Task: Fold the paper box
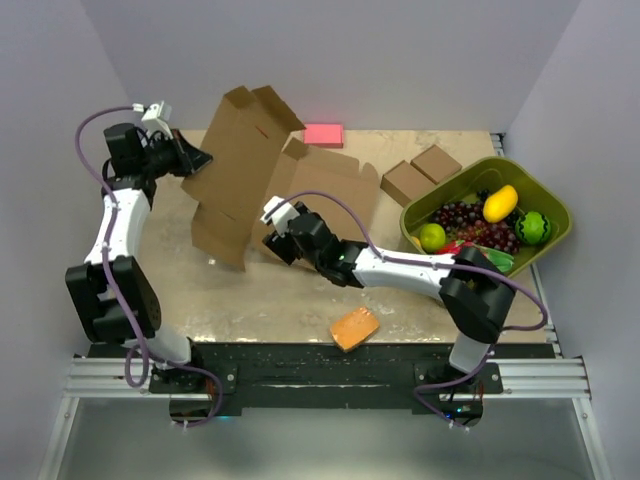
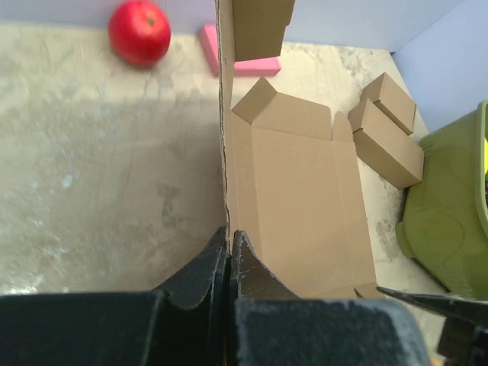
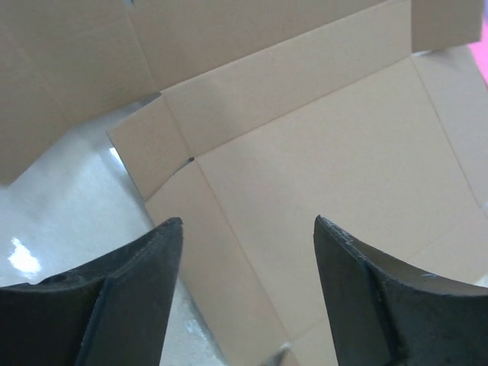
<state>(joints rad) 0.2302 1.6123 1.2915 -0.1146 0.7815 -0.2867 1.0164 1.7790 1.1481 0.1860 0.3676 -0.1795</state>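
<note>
**A:** Where is the paper box sitting?

**B:** The paper box (image 1: 330, 178) is lying toward the back middle of the bench (image 1: 260, 290). Its right part is resting flat, while its left part is standing up off the surface and leaning out to the left.

**A:** What is keeping that part up?

**B:** The left end effector (image 2: 229, 238) is pinching it. In the left wrist view its fingers are pressing together on the thin edge of the raised panel, and the cardboard is rising straight up from between them.

**A:** And the other arm?

**B:** The right end effector (image 3: 248, 225) is hanging with its fingers spread wide and gripping nothing. It is over a flat panel, close to a crease and a side flap. I cannot tell whether it is touching the sheet.

**A:** What else is sitting around?

**B:** Two small brown boxes (image 1: 420, 175) are lying side by side between the sheet and a green basket (image 1: 542, 188) holding fruit. A pink block (image 1: 323, 134) is lying at the back, just behind the sheet. A red apple (image 2: 139, 32) is sitting at the back, left of the raised panel. An orange sponge (image 1: 354, 328) is lying near the front edge, well apart from the cardboard.
</note>
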